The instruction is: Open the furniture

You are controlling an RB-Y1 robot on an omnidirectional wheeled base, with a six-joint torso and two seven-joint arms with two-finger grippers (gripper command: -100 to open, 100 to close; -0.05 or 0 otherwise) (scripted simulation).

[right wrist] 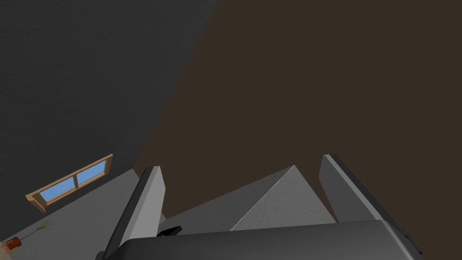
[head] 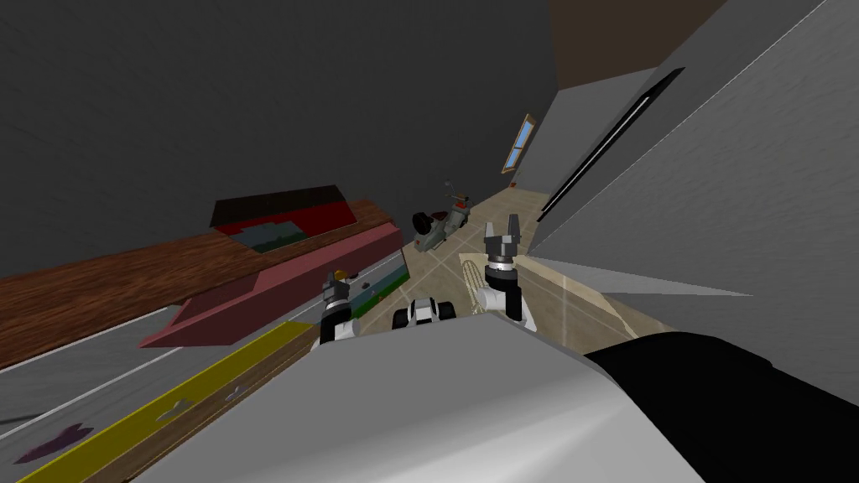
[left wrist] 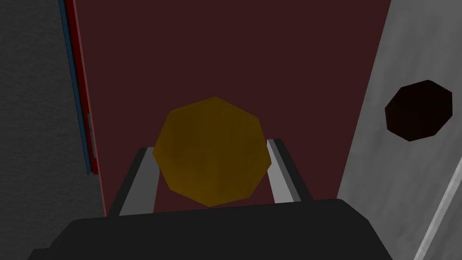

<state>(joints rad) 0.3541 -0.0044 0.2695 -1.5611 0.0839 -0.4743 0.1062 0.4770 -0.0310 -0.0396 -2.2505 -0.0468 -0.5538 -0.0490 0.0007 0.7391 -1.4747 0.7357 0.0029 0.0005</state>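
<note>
A dark red front panel [left wrist: 234, 54] carries an amber, many-sided knob [left wrist: 212, 176]. My left gripper [left wrist: 211, 145] is shut on that knob, a finger pressing each side. In the head view the left gripper [head: 338, 287] sits at the knob [head: 341, 273] partway along the red panel [head: 277, 281], which angles out from the long brown wooden furniture [head: 101, 285]. My right gripper [head: 502, 228] is raised to the right of it, open, with nothing between its fingers [right wrist: 151, 198].
A grey surface with a dark round knob [left wrist: 418, 109] borders the red panel. A small motorbike-like object [head: 440, 225] stands on the tiled floor ahead. A large grey wall [head: 713, 210] rises close on the right. A yellow strip [head: 168, 402] runs along the lower left.
</note>
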